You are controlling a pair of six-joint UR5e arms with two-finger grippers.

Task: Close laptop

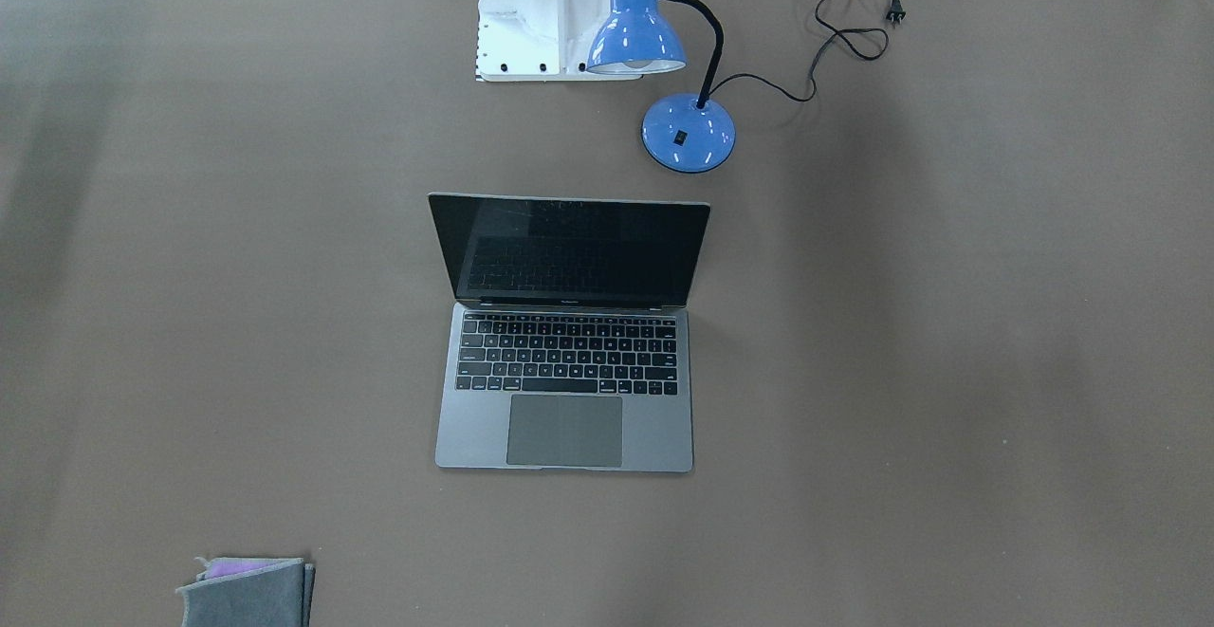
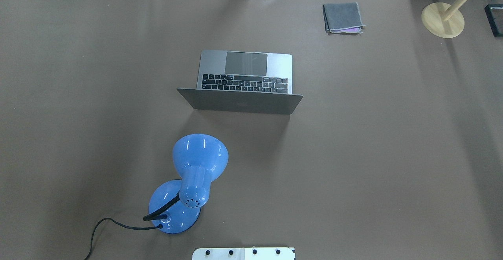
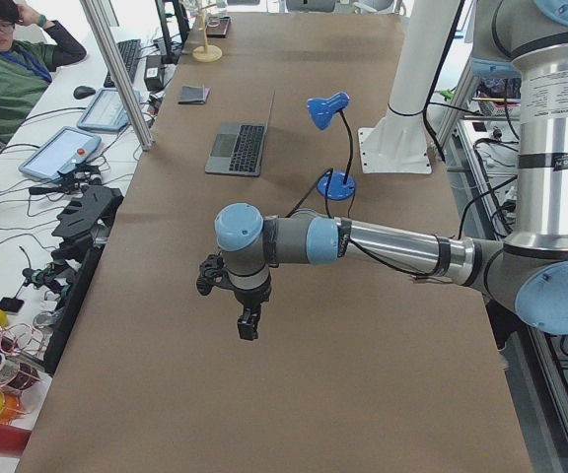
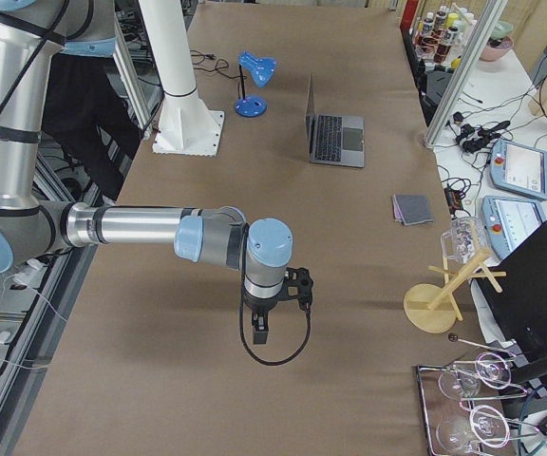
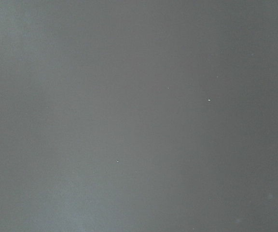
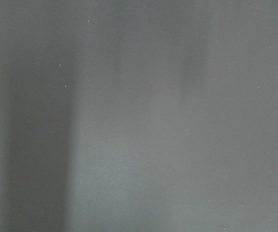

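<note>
Overhead exterior: I log brown table, laptop open at centre, blue lamp lower left; left gripper and right gripper: spread, cannot tell.

The laptop sits open near the middle of the table. It is slim grey metal with black keys and a wide trackpad. The base lies flat and the dark, glossy screen stands raised, leaning slightly back.

The brown table carries an open laptop at its middle, and a blue desk lamp stands near it on the lid's side. A folded grey cloth and a wooden stand sit well apart from the laptop, by the operators' edge.
</note>
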